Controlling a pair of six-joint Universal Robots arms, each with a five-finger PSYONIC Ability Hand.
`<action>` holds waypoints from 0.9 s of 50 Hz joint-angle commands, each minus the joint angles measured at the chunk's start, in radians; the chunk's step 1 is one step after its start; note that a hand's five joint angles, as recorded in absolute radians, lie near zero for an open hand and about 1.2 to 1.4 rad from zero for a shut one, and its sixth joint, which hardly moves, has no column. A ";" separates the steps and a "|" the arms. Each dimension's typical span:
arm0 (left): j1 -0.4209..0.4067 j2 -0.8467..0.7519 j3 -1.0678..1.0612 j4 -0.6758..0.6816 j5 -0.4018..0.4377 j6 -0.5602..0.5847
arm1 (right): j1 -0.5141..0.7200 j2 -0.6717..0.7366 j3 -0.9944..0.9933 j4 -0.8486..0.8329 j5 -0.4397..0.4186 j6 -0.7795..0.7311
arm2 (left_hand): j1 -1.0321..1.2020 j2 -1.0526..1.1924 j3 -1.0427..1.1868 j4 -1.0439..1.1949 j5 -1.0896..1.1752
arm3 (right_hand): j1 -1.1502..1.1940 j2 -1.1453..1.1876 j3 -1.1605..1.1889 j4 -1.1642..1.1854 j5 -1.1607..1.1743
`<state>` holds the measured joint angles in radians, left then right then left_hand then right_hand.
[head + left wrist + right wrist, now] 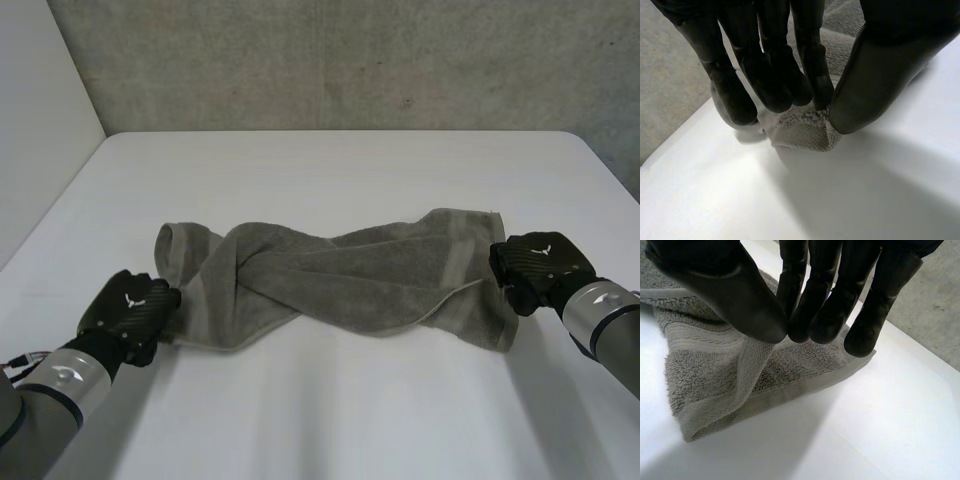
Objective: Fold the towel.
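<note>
While twisted towel spans white table, left hand pinches one corner, right hand pinches opposite end.

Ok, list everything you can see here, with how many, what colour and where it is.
towel: one, grey-green, lying twisted and rumpled across the middle of the table, between the two hands.
table: one, white, under the towel.
wall: one, rough grey, behind the table's far edge.
arms: two, grey; left arm at the near left, right arm at the near right.
left hand: one, black, pinching the towel's near left corner between fingers and thumb.
right hand: one, black, pinching a raised fold at the towel's right end.
</note>
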<state>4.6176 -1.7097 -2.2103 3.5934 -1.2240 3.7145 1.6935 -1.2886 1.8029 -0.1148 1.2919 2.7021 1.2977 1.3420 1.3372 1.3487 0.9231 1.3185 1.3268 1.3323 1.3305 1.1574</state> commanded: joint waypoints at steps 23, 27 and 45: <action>0.049 0.339 0.400 -0.274 0.011 -0.409 | -0.150 -0.305 -0.407 0.492 -0.198 0.005 | 0.099 0.054 0.059 0.048 0.299 | 0.078 0.069 0.064 0.066 0.064; 0.047 0.145 0.419 -0.268 0.000 -0.401 | -0.121 -0.071 -0.506 0.543 -0.183 -0.140 | 0.099 0.054 0.059 0.048 0.299 | 0.078 0.069 0.064 0.066 0.064; -0.040 -0.225 0.583 -0.294 -0.058 -0.392 | 0.077 0.161 -0.573 0.434 -0.020 -0.212 | -0.300 -0.345 -0.340 -0.351 -0.100 | 0.078 0.069 0.064 0.066 0.064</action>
<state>4.5849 -1.9635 -1.5613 3.3019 -1.3136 3.3205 1.7586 -1.1143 1.1460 0.3842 1.2671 2.4799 1.2418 1.2416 1.2447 1.2613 0.9458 1.3210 1.3270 1.3338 1.3304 1.1574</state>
